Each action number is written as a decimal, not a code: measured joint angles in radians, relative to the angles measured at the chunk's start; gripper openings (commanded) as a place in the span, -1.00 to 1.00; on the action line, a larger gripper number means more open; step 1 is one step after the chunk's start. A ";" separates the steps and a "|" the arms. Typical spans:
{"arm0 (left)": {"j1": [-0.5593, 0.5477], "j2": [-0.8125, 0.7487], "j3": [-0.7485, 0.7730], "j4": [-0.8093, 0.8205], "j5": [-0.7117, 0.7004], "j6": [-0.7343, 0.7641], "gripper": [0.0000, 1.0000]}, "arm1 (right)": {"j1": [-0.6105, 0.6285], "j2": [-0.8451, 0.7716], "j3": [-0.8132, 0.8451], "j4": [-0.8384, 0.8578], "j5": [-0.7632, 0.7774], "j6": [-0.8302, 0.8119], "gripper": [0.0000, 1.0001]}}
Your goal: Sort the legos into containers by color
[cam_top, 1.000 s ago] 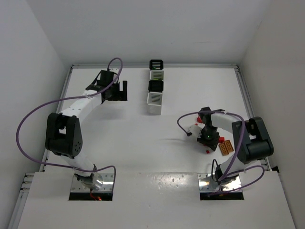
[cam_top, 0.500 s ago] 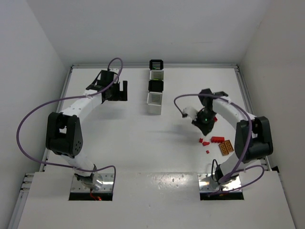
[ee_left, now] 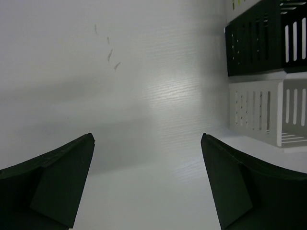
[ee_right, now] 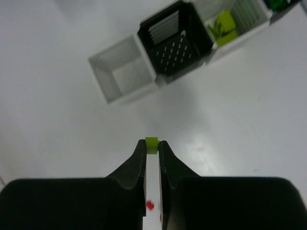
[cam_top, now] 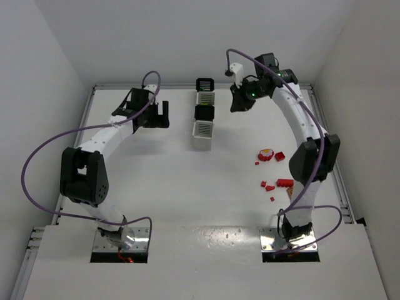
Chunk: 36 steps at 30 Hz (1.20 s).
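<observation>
My right gripper (ee_right: 152, 147) is shut on a tiny lime-green lego (ee_right: 152, 141), pinched at its fingertips. It hangs high over the table, just right of the row of containers (cam_top: 204, 112). In the right wrist view the row runs white (ee_right: 125, 69), black (ee_right: 175, 43), then a white one (ee_right: 230, 24) holding yellow-green legos. Loose red legos (cam_top: 285, 183) and a red-and-yellow piece (cam_top: 266, 153) lie on the right of the table. My left gripper (cam_top: 161, 115) stands open left of the row, nothing between its fingers (ee_left: 67, 172).
The left wrist view shows a black bin (ee_left: 261, 38) and a white bin (ee_left: 268, 112) at its right edge. An orange piece (cam_top: 290, 193) peeks out beside the right arm's lower link. White walls close in the table on three sides.
My right arm rose from the lego pile at the near right and swung to the far side by the containers, carrying the green lego. The left arm barely moved.
</observation>
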 measured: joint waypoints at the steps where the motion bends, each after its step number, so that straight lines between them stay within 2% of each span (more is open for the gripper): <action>1: 0.000 0.000 0.006 0.009 0.003 0.001 0.99 | 0.007 0.041 0.038 0.039 -0.012 0.035 -1.00; 7: 0.000 0.015 0.075 0.037 0.013 0.002 0.99 | 0.067 0.276 0.229 0.260 -0.010 0.207 -1.00; 14: 0.000 0.088 0.142 0.048 0.013 0.002 0.99 | 0.122 0.395 0.270 0.442 0.077 0.327 -1.00; 22: 0.000 0.136 0.171 0.024 0.008 0.008 0.99 | 0.136 0.469 0.319 0.515 0.183 0.375 -1.00; 23: 0.000 0.138 0.177 0.023 0.006 0.009 0.99 | 0.136 0.476 0.322 0.517 0.195 0.376 -0.96; 24: 0.000 0.140 0.182 0.023 0.005 0.011 0.99 | 0.136 0.482 0.324 0.520 0.204 0.378 -0.80; 26: 0.000 0.143 0.191 0.024 0.003 0.013 0.99 | 0.136 0.496 0.325 0.528 0.220 0.383 -0.63; 27: 0.000 0.144 0.193 0.025 0.002 0.014 0.99 | 0.136 0.503 0.325 0.532 0.227 0.387 -0.43; 31: 0.000 0.147 0.202 0.025 0.004 0.024 0.99 | 0.136 0.530 0.326 0.537 0.244 0.392 -0.09; 36: 0.000 0.151 0.212 0.024 0.013 0.028 0.99 | 0.136 0.539 0.326 0.539 0.251 0.393 -0.07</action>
